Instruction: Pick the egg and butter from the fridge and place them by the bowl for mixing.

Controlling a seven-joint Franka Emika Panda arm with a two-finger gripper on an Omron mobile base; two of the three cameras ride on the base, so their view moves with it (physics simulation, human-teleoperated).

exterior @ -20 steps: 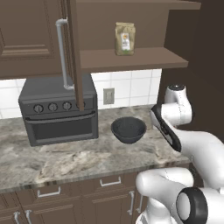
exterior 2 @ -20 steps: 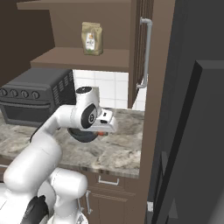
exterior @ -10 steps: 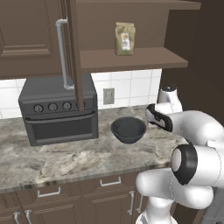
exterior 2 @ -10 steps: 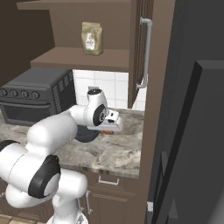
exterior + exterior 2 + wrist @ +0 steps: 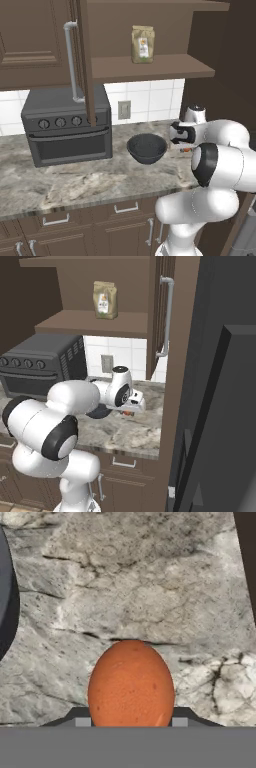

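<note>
1. The egg [image 5: 131,684], a small orange-brown oval, sits clamped between the two dark finger tips of the gripper [image 5: 131,721], low over the marbled grey stone counter [image 5: 150,587].
2. The round dark grey bowl [image 5: 146,148] lies just beside it.
3. Judged step: setting the egg down by the bowl; next, lower gently and release.

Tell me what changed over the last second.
The arm swung down, lowering the gripper toward the counter just right of the bowl, the egg still clamped between its fingers. Bowl, oven and the bag on the shelf stayed put.
</note>
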